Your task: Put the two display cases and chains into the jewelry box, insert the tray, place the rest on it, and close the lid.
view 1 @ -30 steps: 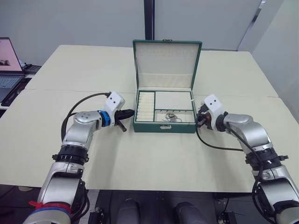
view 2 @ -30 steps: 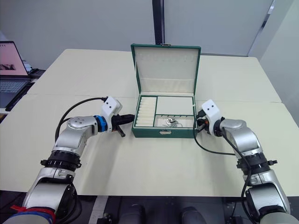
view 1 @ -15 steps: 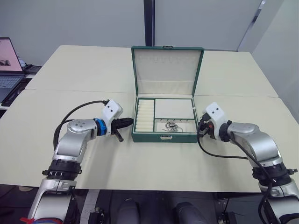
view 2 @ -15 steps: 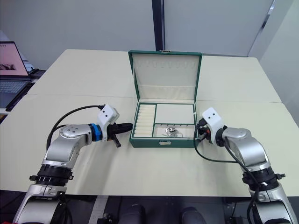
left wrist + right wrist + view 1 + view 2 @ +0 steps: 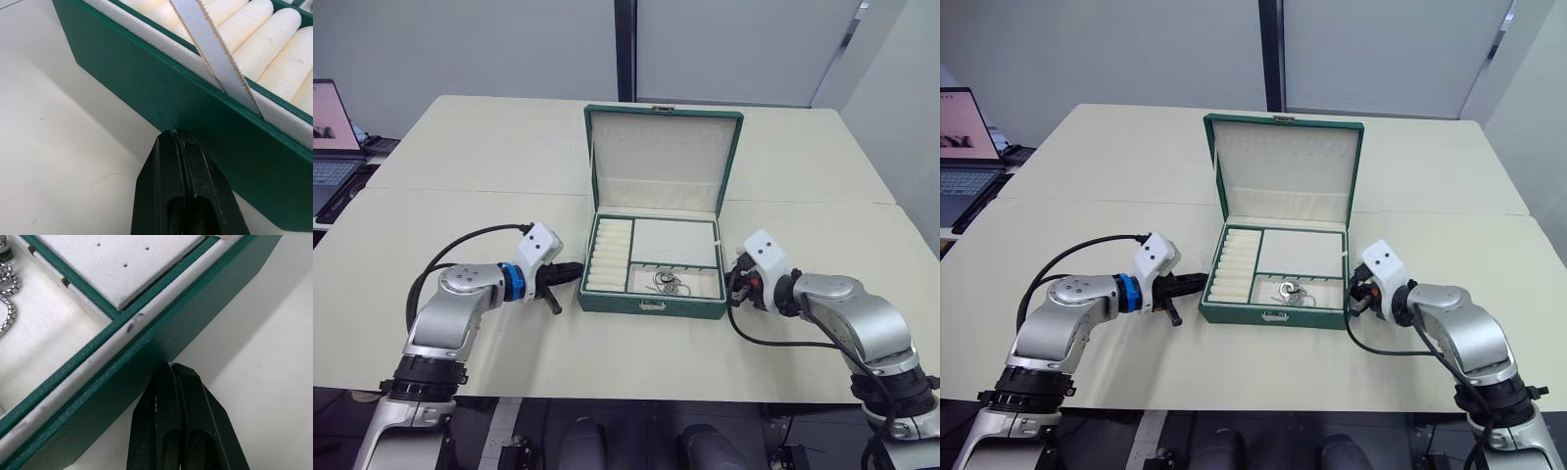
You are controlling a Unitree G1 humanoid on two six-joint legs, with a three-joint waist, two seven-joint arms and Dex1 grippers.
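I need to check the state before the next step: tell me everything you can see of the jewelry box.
The jewelry box is dark green outside with cream lining and sits open on the table. Its lid stands upright at the back, with a small metal clasp on its top edge and another on the front wall. The tray is in place: ring rolls on the left, a flat pad at the back right and silvery chains in the front right compartment. The shut left hand and shut right hand each press a side wall.

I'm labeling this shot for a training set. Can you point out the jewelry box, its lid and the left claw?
jewelry box (image 5: pixel 651 305): left eye view, on its green front wall.
lid (image 5: pixel 661 147): left eye view, on the cream lining of the raised lid.
left claw (image 5: pixel 178 138): left wrist view, at the closed fingertips against the box's side.
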